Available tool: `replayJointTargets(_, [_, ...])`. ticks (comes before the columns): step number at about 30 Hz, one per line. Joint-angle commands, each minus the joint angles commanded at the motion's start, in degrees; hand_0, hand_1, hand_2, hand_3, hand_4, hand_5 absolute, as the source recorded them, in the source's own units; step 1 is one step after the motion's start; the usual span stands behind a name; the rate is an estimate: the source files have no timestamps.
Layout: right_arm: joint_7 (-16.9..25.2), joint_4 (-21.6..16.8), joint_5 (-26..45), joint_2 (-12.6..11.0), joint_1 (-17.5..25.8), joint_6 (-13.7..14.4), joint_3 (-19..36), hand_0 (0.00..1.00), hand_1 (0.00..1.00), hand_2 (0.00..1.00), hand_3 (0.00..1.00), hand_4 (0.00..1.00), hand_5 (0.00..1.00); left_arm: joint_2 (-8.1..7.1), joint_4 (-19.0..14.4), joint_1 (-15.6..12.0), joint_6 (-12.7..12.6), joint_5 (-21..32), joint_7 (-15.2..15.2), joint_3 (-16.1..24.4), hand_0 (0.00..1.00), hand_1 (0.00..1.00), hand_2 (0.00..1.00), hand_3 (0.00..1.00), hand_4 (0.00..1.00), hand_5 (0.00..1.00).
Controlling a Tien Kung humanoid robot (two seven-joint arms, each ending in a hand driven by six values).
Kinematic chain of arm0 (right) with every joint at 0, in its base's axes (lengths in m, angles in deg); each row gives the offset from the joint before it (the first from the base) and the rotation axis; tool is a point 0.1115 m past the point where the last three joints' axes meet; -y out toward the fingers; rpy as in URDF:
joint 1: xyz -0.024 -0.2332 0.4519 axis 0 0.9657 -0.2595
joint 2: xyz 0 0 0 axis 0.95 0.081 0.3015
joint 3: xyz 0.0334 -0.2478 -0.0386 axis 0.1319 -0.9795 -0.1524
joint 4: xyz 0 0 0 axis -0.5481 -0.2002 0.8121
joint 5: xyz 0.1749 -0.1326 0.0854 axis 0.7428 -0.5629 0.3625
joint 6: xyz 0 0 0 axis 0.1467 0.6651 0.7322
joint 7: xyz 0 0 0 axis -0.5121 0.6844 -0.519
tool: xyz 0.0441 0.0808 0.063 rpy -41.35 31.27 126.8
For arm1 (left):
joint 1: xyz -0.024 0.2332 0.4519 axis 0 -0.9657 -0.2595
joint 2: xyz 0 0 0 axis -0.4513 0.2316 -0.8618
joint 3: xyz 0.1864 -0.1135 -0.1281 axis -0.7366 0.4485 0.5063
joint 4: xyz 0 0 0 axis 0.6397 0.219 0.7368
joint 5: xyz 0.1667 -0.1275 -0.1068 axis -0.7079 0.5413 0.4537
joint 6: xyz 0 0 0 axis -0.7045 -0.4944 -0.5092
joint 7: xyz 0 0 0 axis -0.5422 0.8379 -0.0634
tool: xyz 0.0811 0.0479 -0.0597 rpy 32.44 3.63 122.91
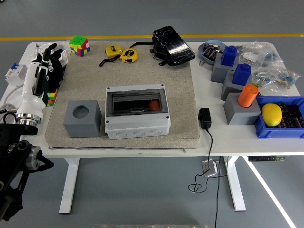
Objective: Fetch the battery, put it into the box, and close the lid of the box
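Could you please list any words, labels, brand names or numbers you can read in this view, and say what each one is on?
No text is legible.
Yellow tape measures: dark round face labels, too small to read.
Clear bags at the far right: contents and any print blurred.
Grey box: no readable marking on its lid or front.
White device at the left edge: too small to tell.

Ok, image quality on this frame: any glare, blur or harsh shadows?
Head view: sharp overall, lighting even and soft, shadows faint. Glare only on the glossy black pouch at the far edge; the box lid is dark and tinted, so the reddish item inside reads dim.
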Motion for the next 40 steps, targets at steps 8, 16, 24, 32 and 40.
replayJointTargets(8, [-0.3,0.0,-1.3,0.5,-0.7,0.2,1.2,0.838,0.809,0.788,0.814,0.998,0.998,-0.06,0.1,0.0,-0.1,-0.1,0.2,-0.1,0.882,0.88,0.834,0.862,0.998,0.998])
replayJointTargets(16, [-0.4,0.0,-1.9,0.8,-1.0,0.3,2.1,0.837,0.807,0.788,0.814,0.998,0.998,-0.06,0.0,-0.4,-0.1,-0.3,0.3,-0.3,0.881,0.879,0.831,0.86,0.998,0.998])
replayJointTargets(24, [-0.4,0.0,-2.0,1.0,-1.2,0.4,2.5,0.836,0.808,0.788,0.814,0.998,0.998,-0.15,0.0,-0.3,-0.2,-1.1,0.4,-0.2,0.874,0.878,0.83,0.852,0.998,0.998])
replayJointTargets(32, [-0.4,0.0,-2.7,1.2,-1.7,0.5,3.9,0.835,0.807,0.786,0.813,0.998,0.998,-0.16,0.0,-0.3,0.0,-1.2,0.4,0.0,0.869,0.872,0.824,0.834,0.998,0.998])
replayJointTargets(40, [-1.1,0.0,-5.1,1.5,-2.1,0.5,5.9,0.836,0.807,0.786,0.813,0.998,0.998,-0.12,0.0,-0.1,-0.1,-1.2,0.5,0.0,0.864,0.872,0.823,0.832,0.998,0.998])
